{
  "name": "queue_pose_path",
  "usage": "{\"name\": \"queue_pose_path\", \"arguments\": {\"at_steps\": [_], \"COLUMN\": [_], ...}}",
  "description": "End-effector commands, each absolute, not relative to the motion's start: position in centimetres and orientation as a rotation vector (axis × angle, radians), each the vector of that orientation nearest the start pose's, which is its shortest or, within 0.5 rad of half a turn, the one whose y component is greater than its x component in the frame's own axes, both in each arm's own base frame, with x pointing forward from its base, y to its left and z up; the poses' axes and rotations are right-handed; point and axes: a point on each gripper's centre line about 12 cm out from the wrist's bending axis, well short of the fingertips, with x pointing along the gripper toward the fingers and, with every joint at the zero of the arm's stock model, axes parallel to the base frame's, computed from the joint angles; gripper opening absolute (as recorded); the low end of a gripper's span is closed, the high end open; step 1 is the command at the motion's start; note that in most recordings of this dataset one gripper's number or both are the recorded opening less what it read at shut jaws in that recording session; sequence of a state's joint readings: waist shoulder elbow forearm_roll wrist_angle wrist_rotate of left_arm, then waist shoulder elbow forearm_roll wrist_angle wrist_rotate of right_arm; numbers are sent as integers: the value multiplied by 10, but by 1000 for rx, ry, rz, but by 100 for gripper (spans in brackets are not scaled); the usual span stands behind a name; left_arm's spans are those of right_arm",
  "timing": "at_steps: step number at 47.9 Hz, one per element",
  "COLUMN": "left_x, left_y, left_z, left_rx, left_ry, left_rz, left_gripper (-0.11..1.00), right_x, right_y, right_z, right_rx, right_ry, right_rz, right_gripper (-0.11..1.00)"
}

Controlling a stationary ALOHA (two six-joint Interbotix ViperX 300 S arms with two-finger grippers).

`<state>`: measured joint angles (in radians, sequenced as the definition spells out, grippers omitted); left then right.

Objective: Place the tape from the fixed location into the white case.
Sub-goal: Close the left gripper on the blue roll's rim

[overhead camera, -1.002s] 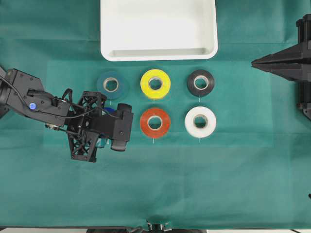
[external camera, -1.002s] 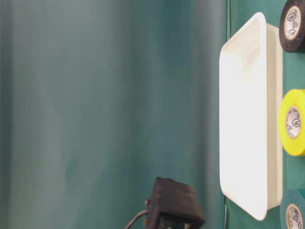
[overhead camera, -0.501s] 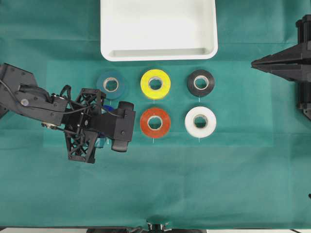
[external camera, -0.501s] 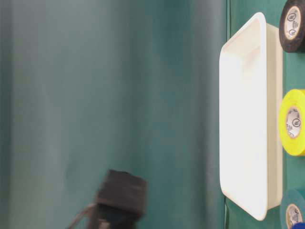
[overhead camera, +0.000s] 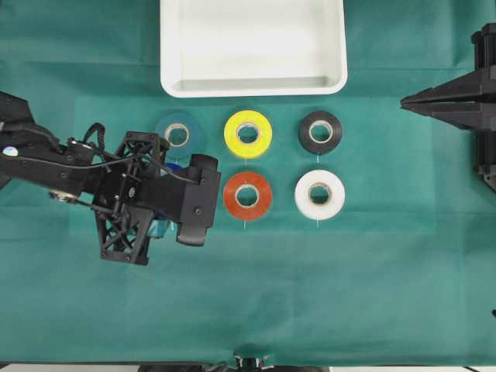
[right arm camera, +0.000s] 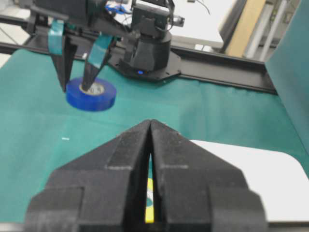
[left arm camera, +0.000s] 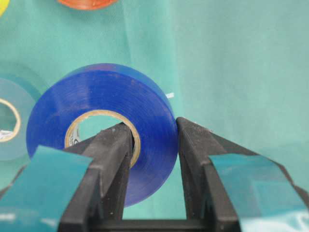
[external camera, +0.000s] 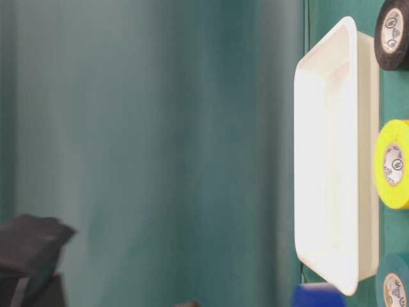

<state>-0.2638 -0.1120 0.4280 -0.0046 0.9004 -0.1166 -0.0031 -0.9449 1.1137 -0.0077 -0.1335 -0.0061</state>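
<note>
Blue tape (left arm camera: 104,140) hangs nearly flat, core axis roughly upright.

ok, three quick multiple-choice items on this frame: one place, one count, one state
1. Where is the white case?
A. beyond the yellow roll, at the top of the overhead view
B. beside the white roll
C. under the left arm

2. How many rolls lie free on the cloth?
A. three
B. five
C. seven

3. The left end effector is:
A. open, holding nothing
B. shut on the blue tape
C. out of view

1 A: overhead view shows it.
2 B: teal, yellow, black, red, white.
3 B: one finger inside the core, one outside.
</note>
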Motion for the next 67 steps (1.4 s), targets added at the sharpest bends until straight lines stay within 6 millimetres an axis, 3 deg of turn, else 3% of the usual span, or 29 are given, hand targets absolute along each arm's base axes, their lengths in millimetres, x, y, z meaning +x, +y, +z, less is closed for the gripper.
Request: {"name": "queue_pose_path", "arguments": {"at_steps": [1,67], "left_x": [340,336], "left_y": [-93,-90], "left_z": [251,254], "left_rx": [53,47], "left_ry": [1161,1157], "left_rz": [-170,-164], "left_gripper": [25,25], "right_x": [208,208], "right_y": [-1,-1], "right_z": [309,309], "right_rx": [-14,-11], "right_ry": [9,12], "right_rz": [-4,-4], "right_gripper": [0,0]}}
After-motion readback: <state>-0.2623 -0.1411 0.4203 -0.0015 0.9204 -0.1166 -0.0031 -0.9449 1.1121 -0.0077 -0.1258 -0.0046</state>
